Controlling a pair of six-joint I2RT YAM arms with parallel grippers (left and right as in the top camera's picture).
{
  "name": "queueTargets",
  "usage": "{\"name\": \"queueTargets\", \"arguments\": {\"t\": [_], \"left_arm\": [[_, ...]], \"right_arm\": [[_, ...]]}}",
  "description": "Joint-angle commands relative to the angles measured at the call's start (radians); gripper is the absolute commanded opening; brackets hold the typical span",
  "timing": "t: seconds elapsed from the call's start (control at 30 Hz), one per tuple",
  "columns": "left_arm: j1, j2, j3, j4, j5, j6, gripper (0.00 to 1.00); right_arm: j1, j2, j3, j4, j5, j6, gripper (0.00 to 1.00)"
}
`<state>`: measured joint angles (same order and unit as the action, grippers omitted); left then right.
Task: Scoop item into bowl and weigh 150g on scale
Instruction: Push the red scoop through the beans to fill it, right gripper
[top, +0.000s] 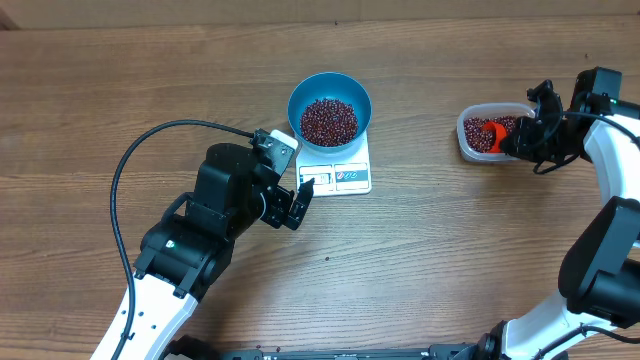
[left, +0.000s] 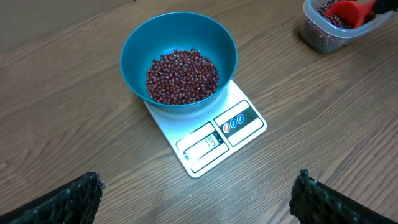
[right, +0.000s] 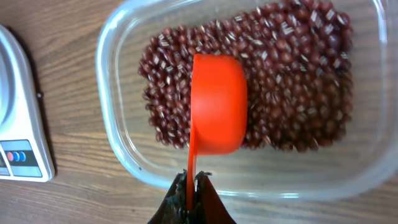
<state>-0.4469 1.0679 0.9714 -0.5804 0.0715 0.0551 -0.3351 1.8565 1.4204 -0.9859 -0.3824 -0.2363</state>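
The blue bowl (top: 330, 106) (left: 179, 59) sits on the white scale (top: 340, 172) (left: 214, 134) and holds a pile of dark red beans (top: 328, 121) (left: 181, 76). More beans (right: 280, 81) (top: 481, 136) fill a clear tub (right: 118, 124) (top: 466, 142) at the right. My right gripper (right: 192, 183) (top: 517, 140) is shut on the handle of an orange-red scoop (right: 216, 102) (top: 494, 130), whose cup lies turned over on the beans in the tub. My left gripper (left: 196, 202) (top: 298, 204) is open and empty, high over the table just in front of the scale.
The left arm's black cable (top: 150, 145) loops over the table at the left. Bare wooden table (top: 450, 240) lies between the scale and the tub.
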Motion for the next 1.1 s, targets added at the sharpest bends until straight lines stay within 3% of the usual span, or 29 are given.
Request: {"name": "queueTargets", "arguments": {"t": [0.0,0.5,1.07], "left_arm": [[0.002,0.006,0.021,0.001,0.006,-0.01,0.99],[0.002,0.005,0.021,0.001,0.006,-0.01,0.99],[0.002,0.005,0.021,0.001,0.006,-0.01,1.0]], "right_arm": [[-0.007,0.002,0.058,-0.02,0.086,0.002,0.04],[-0.007,0.002,0.058,0.069,0.248,0.084,0.04],[-0.004,0.003,-0.014,0.095,0.077,0.078,0.04]]}}
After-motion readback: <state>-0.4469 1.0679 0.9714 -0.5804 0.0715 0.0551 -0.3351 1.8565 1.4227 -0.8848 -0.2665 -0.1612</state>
